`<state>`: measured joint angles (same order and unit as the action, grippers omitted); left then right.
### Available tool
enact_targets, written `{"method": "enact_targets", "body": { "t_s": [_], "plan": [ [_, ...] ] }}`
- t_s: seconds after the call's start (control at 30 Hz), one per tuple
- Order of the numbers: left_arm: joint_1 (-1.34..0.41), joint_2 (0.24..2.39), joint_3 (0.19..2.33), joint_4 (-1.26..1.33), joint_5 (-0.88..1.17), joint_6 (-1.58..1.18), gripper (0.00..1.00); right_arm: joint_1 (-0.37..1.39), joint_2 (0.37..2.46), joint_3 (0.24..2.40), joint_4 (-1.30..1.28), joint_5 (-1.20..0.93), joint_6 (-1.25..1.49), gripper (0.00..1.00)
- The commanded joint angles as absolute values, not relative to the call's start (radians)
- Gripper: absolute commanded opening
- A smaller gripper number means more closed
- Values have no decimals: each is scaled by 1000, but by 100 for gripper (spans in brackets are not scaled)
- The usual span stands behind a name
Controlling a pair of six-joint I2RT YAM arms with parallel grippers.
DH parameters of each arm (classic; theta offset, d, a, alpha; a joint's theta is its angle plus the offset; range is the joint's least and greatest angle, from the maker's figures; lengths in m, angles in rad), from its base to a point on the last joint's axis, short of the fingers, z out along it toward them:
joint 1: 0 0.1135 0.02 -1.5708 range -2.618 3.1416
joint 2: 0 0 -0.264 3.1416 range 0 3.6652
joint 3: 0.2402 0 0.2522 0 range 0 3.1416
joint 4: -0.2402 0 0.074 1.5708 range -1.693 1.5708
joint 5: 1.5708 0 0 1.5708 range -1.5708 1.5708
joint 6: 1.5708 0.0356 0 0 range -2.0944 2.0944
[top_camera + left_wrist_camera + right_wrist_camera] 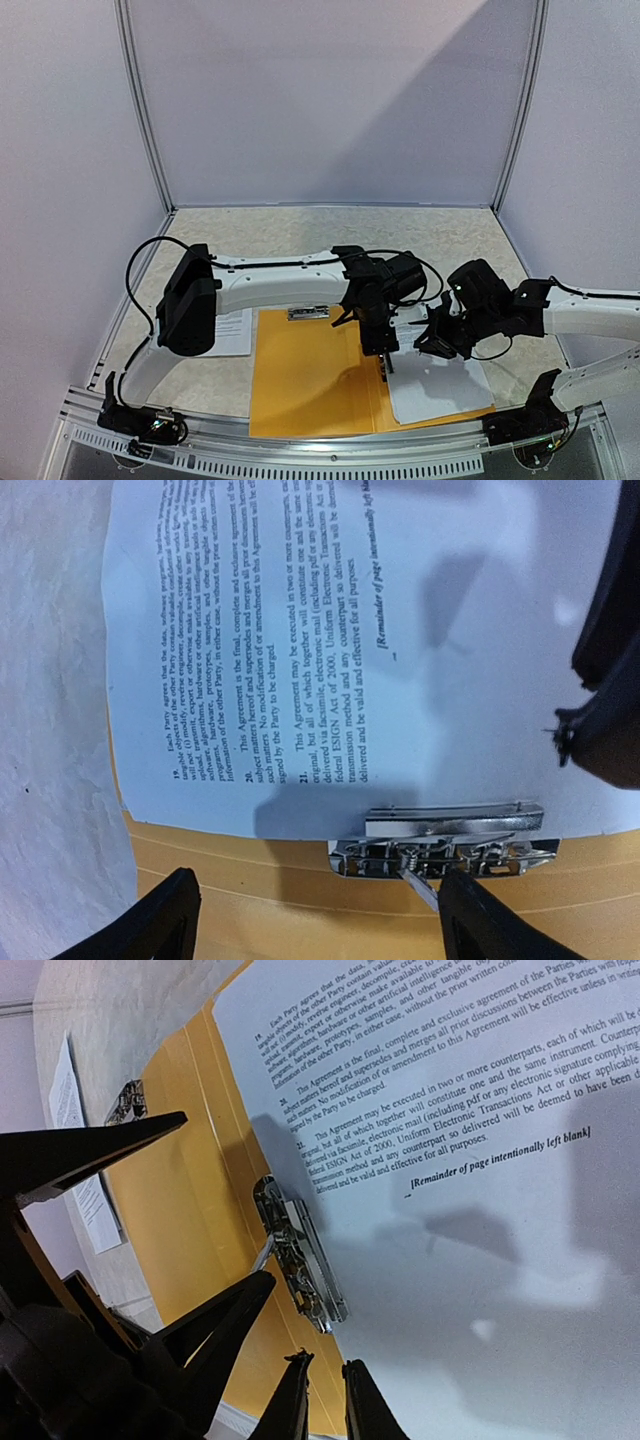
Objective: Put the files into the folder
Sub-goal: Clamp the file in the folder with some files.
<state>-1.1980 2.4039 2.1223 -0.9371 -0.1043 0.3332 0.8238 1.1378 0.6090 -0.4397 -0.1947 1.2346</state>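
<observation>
- One sheet of the files [440, 385] is seen lying on the right half of the opened folder [300, 385], with its inner edge against the metal clip [440, 845] at the fold. Whether it is clamped cannot be told.
- The clip's long axis runs along the fold and across the gap of the left jaws [318, 885]. These are spread wide just in front of it, so the left arm is judged the better placed.
- The right jaws [325, 1362] are nearly pressed together over the same sheet, and nothing is seen between them.
- A second sheet [232, 332] lies on the counter [300, 230], just beside the folder's left edge and nearer the left arm.
</observation>
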Motion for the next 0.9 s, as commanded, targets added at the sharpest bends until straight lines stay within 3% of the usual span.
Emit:
{"method": "enact_targets", "body": {
  "t_s": [0.0, 0.3, 0.67, 0.87],
  "plan": [
    [-1231, 2422, 2108, -967, -22, 287, 84, 825, 1126, 606, -440, -195, 1213, 14],
    [-1251, 2422, 2109, -972, -66, 283, 85, 824, 1119, 617, -439, -201, 1161, 16],
    [-1120, 2361, 2212, -1008, -167, 358, 88, 845, 1138, 812, -559, -267, 632, 36],
    [-1034, 2284, 2117, -1040, -151, 367, 89, 867, 1195, 865, -598, -223, 480, 37]
  ]
}}
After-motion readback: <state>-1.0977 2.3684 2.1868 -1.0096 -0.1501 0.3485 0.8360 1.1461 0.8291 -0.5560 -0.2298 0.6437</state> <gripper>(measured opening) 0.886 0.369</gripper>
